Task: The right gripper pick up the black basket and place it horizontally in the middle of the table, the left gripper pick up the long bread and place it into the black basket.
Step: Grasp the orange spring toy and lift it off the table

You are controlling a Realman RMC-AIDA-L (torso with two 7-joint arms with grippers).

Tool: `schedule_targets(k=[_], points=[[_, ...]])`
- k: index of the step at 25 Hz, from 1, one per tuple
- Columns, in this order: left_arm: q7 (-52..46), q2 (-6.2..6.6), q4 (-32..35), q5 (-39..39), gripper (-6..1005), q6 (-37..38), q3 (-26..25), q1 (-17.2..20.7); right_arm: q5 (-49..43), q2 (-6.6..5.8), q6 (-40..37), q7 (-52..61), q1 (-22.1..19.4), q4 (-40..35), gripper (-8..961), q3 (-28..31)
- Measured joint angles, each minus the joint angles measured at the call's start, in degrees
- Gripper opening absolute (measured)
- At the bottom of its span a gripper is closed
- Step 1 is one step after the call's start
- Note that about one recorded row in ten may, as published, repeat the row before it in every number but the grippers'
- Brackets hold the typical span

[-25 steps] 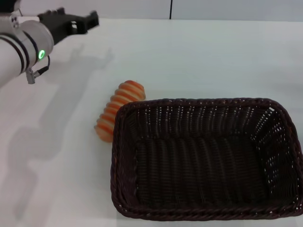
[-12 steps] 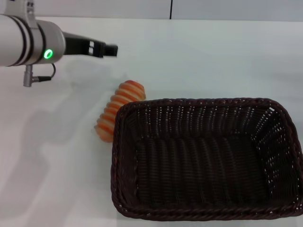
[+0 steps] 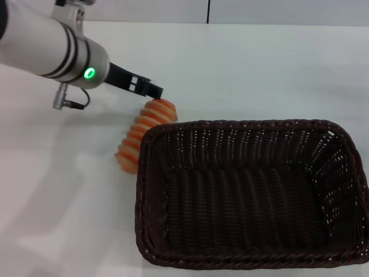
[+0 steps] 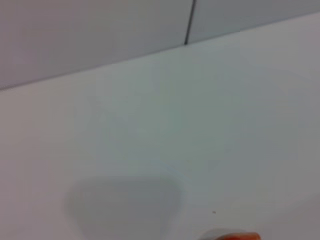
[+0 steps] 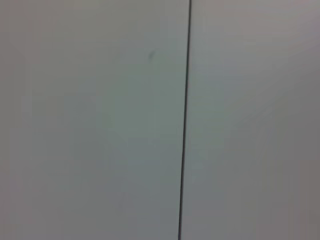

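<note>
Woven dark wicker is already laid flat mid-bench; my left tool (image 3: 154, 91) is on the bread step.
Over the far tip of the ridged orange-and-cream toy loaf (image 3: 144, 133), which lies on the plain white bench (image 3: 248, 69) touching the large rectangular black basket's (image 3: 248, 193) braided left rim, my black two-finger left tool hovers; I cannot tell whether its fingers are spread. Next I judge I must drop lower and centre on the loaf's rounded ribs. My right tool is out of sight.

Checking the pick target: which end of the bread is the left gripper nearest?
The far end of the bread, right by the left gripper; the near end lies beside the basket.
</note>
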Motion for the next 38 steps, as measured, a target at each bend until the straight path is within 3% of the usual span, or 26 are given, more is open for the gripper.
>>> schedule_targets(k=[8,15,23,38], points=[[-3.09,-0.15,7.99,-0.35,789,-0.69,0.44,-6.14,0.00,0.05,0.02,-0.40,0.07,-0.41,314,0.19],[-3.55,-0.23,13.03,-2.40,788,-0.80,0.48,-9.17,0.00,-0.26,0.02,-0.13,-0.12,-0.34,313,0.20],[-3.93,-0.23,15.63,-4.00,786,-0.04,0.62,-10.24,0.24,-0.86,0.10,0.10,-0.07,-0.09,313,0.20],[-4.30,-0.23,21.57,-3.99,784,4.17,3.07,-11.96,0.00,-0.91,0.16,0.19,-0.57,-0.25,314,0.20]])
